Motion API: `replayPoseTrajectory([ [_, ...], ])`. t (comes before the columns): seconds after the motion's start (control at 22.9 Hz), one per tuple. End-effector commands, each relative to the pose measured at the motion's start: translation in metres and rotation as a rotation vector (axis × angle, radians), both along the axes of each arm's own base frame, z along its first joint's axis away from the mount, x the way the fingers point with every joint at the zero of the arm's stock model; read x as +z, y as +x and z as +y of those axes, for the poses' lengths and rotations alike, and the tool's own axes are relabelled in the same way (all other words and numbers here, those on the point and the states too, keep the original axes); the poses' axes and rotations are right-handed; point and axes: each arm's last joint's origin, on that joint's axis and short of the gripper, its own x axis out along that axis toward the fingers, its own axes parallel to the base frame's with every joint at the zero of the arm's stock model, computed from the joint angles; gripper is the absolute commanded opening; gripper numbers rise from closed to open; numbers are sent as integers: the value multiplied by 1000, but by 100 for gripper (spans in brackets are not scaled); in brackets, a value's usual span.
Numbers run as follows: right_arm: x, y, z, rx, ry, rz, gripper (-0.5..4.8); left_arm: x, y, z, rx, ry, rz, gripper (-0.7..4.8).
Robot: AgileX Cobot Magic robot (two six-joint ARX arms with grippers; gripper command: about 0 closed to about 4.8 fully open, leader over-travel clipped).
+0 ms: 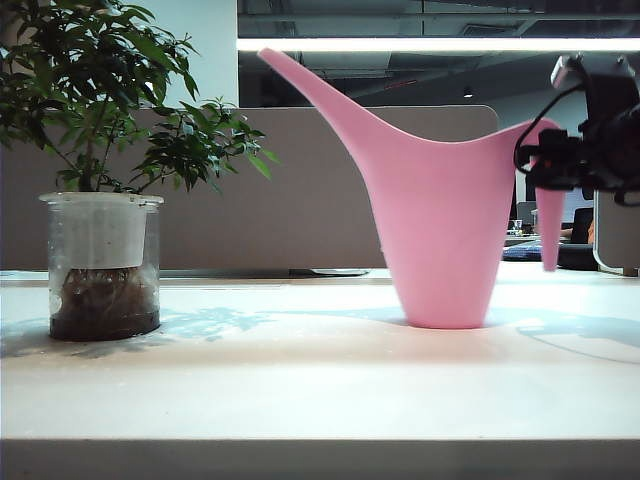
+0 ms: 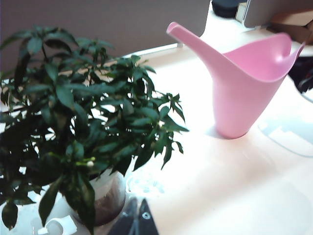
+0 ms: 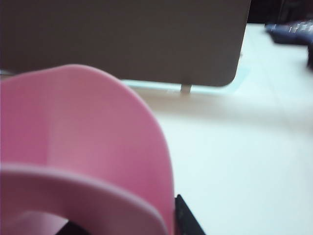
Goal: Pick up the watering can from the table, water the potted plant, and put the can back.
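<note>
The pink watering can [image 1: 440, 230] stands upright on the white table [image 1: 300, 390], right of centre, with its spout slanting up to the left. My right gripper [image 1: 546, 168] is at the can's drooping handle [image 1: 550, 225] on the far right. In the right wrist view the handle [image 3: 83, 191] fills the space between the fingers [image 3: 188, 221], and the gripper [image 3: 128, 228] is shut on it. The potted plant [image 1: 100, 110] sits at the left in its clear pot [image 1: 103, 265]. My left gripper [image 2: 137, 219] hovers beside the plant [image 2: 73, 122], shut and empty, with the can [image 2: 244, 93] farther off.
A grey-beige partition panel [image 1: 300, 190] runs along the back of the table. The table's front edge [image 1: 320, 445] is near the camera. Bare tabletop lies between pot and can.
</note>
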Motion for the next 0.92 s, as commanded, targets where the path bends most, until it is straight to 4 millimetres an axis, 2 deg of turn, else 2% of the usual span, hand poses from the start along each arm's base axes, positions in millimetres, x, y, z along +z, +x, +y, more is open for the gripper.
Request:
replayPoseTrajectory([
  [0.04,50,2,-1,-33,-55,-137,198,3,-2,0,-5,-8,-12,-5],
  [0.09,61,4,-1,-32,-71,-134,198,3,-2,0,-5,-9,-14,-5],
  [0.17,106,12,6,-6,-111,-146,198,4,-2,0,-4,-10,-17,-5],
  [0.22,120,14,12,11,-147,-153,198,4,-1,0,-4,-10,-17,-5],
  [0.39,161,17,34,62,-360,-176,198,4,-2,0,-6,-11,-17,-5],
  [0.44,177,16,48,68,-485,-221,198,4,-2,0,-7,-11,-17,-5],
  [0.52,195,11,66,65,-640,-300,198,4,-2,0,-7,-11,-17,-5],
  [0.7,210,4,83,33,-770,-380,198,4,-2,0,-8,-11,-17,-5],
  [0.79,219,-1,94,12,-833,-488,198,4,-2,0,-8,-11,-17,-5],
  [0.92,223,-5,99,2,-858,-539,198,4,-2,0,-8,-11,-17,-5],
])
